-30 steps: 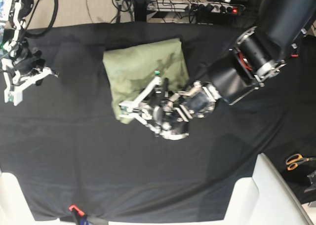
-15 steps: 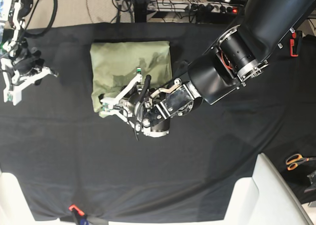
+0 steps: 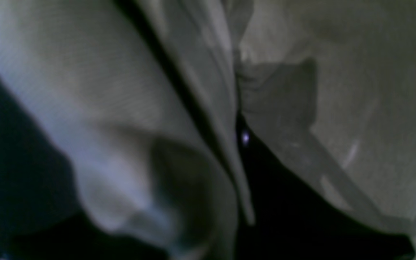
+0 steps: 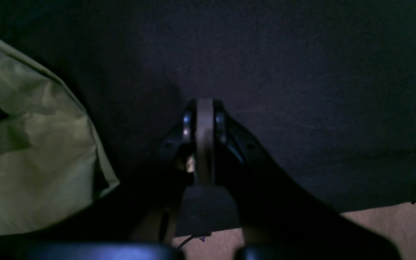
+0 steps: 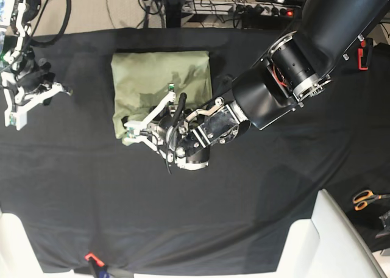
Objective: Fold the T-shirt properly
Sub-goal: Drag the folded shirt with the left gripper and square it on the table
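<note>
The T-shirt [image 5: 159,80] is a plain, pale sage green with no print showing. The cloth [image 5: 183,229] covering the desk is solid black. The large arm [image 5: 317,46] is black with silver rings; the scissors [image 5: 365,200] at the right edge have orange handles.

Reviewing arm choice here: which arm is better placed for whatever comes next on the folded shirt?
Probably the left. The left gripper is at the near edge of the folded T-shirt, with fabric filling its wrist view. The right gripper is shut and sits off the shirt over the black table cloth.
</note>
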Robot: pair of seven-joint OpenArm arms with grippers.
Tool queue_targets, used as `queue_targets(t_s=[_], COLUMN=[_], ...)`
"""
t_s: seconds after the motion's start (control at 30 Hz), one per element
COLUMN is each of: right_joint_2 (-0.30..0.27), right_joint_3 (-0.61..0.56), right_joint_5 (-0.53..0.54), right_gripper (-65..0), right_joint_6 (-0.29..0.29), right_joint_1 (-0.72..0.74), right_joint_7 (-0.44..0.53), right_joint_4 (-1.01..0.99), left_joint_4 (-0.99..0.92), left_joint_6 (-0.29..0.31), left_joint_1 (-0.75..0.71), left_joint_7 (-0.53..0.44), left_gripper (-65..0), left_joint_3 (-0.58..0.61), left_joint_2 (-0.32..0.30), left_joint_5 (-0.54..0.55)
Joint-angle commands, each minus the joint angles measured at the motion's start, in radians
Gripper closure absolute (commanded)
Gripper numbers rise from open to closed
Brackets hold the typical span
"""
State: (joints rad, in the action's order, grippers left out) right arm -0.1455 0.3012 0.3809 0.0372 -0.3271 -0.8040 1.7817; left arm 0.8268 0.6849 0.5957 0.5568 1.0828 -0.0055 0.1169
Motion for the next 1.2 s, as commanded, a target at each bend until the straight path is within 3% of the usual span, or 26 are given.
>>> queue_targets(t_s=[0.0, 0.03, 0.23, 0.37, 0.5, 0.63, 0.77, 0.87, 0.97, 1.03, 1.07, 1.13, 1.17], right_joint_2=[-0.012, -0.012, -0.012, -0.012, -0.012, -0.012, -0.013, -0.013, -0.016, -0.016, -0.016, -0.016, -0.016], right_joint_3=[0.006, 0.006, 0.003, 0.002, 0.0, -0.001, -0.001, 0.003, 0.005, 0.005, 0.005, 0.005, 0.005], right_joint_5=[-0.001, -0.001, -0.001, -0.001, -0.001, -0.001, -0.001, -0.003, -0.003, -0.003, -0.003, -0.003, -0.003], right_gripper=[-0.2, -0.2, -0.2, -0.2, -0.2, -0.2, -0.2, -0.2, -0.2, -0.2, -0.2, -0.2, -0.2], right_joint_6=[-0.001, -0.001, -0.001, -0.001, -0.001, -0.001, 0.0, 0.0, 0.002, 0.003, 0.003, 0.003, 0.003], right_joint_1=[0.009, 0.009, 0.009, 0.009, 0.007, 0.007, 0.007, 0.006, 0.003, 0.003, 0.003, 0.003, 0.006], right_joint_7=[0.019, 0.019, 0.019, 0.018, 0.018, 0.018, 0.016, 0.016, 0.016, 0.016, 0.016, 0.016, 0.016], right_joint_4=[0.014, 0.014, 0.014, 0.014, 0.014, 0.014, 0.014, 0.014, 0.014, 0.014, 0.013, 0.013, 0.013], left_joint_4=[0.006, 0.01, 0.012, 0.012, 0.012, 0.012, 0.027, 0.17, 0.409, 0.613, 0.693, 0.826, 0.868], left_joint_6=[-0.024, -0.024, -0.026, -0.026, -0.026, -0.026, -0.026, -0.023, -0.02, -0.021, -0.024, -0.026, -0.026], left_joint_1=[0.027, 0.028, 0.069, 0.1, 0.139, 0.195, 0.24, 0.168, 0.054, -0.055, -0.099, -0.205, -0.251], left_joint_7=[0.009, 0.029, 0.044, 0.045, 0.042, 0.041, 0.052, 0.177, 0.283, 0.342, 0.36, 0.395, 0.4], left_gripper=[0.0, 0.0, -29.9, -43.9, -52.8, -53.6, -53.6, -53.6, -52.0, -42.1, -32.3, -0.2, 0.0], left_joint_3=[-0.002, -0.002, -0.002, -0.002, 0.0, -0.003, -0.031, -0.18, -0.287, -0.33, -0.344, -0.373, -0.393], left_joint_2=[0.005, 0.005, 0.005, 0.003, 0.003, 0.005, 0.011, -0.004, -0.072, -0.133, -0.156, -0.195, -0.207], left_joint_5=[-0.016, -0.016, -0.016, -0.018, -0.018, -0.016, -0.009, -0.016, -0.018, -0.018, -0.018, -0.018, -0.019])
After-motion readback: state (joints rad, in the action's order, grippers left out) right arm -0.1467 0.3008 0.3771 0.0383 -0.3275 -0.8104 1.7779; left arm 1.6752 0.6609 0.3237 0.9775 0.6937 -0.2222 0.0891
